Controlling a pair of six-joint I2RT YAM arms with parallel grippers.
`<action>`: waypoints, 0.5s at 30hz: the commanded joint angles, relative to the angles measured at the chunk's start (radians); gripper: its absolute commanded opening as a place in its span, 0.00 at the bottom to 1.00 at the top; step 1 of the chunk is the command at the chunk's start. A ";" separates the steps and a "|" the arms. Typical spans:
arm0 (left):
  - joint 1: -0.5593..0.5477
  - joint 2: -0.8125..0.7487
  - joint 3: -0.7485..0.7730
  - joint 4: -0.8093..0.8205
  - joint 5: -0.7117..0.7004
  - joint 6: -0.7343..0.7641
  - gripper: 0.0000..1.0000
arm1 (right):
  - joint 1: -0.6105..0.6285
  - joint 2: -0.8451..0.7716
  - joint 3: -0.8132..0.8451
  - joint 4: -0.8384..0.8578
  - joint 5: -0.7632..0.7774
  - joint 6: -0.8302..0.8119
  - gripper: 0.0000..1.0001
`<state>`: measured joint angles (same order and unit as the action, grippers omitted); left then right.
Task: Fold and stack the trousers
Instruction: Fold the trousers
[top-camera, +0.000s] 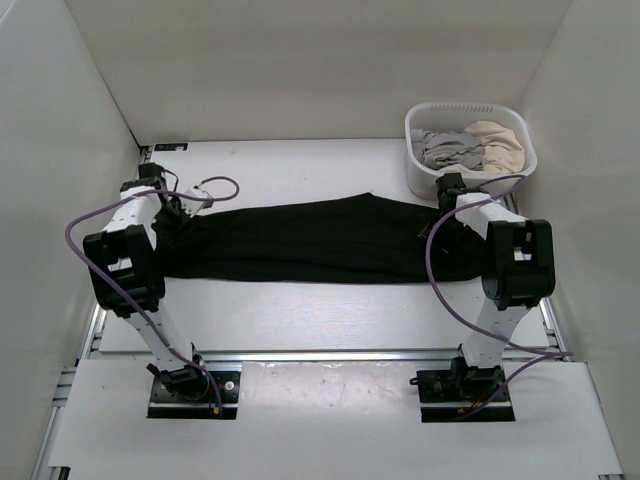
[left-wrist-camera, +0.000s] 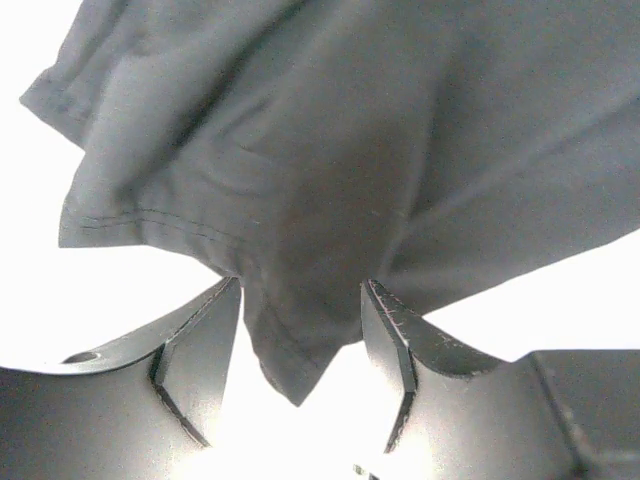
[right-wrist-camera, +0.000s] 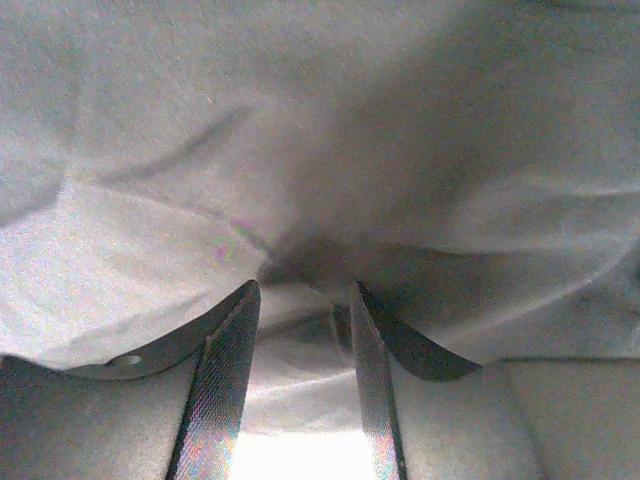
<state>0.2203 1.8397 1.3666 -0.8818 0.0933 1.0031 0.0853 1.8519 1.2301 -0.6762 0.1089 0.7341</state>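
Observation:
The black trousers (top-camera: 310, 240) lie stretched left to right across the table, between the two arms. My left gripper (top-camera: 178, 215) is at their left end. In the left wrist view its jaws (left-wrist-camera: 302, 300) stand apart, with a hemmed corner of the trousers (left-wrist-camera: 290, 340) between them. My right gripper (top-camera: 448, 200) is at their right end. In the right wrist view its jaws (right-wrist-camera: 303, 300) stand apart over puckered fabric (right-wrist-camera: 300, 150) that fills the view, with a fold lying between them. Neither gripper is closed on the cloth.
A white basket (top-camera: 425, 178) with grey and beige clothes stands at the back right, just behind the right gripper. White walls close in the table on the left, right and back. A metal rail (top-camera: 330, 353) runs along the near edge.

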 joint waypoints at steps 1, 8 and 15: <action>-0.004 0.007 -0.009 -0.104 0.039 0.052 0.63 | 0.001 -0.056 -0.024 0.015 0.008 -0.035 0.47; 0.017 0.064 0.011 -0.043 0.000 0.037 0.85 | 0.001 -0.076 -0.072 0.033 0.017 -0.053 0.48; 0.017 0.119 0.038 0.021 -0.053 -0.009 0.22 | 0.001 -0.076 -0.090 0.043 0.008 -0.053 0.48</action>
<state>0.2344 1.9614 1.3712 -0.8970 0.0589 1.0088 0.0853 1.8137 1.1614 -0.6506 0.1089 0.6956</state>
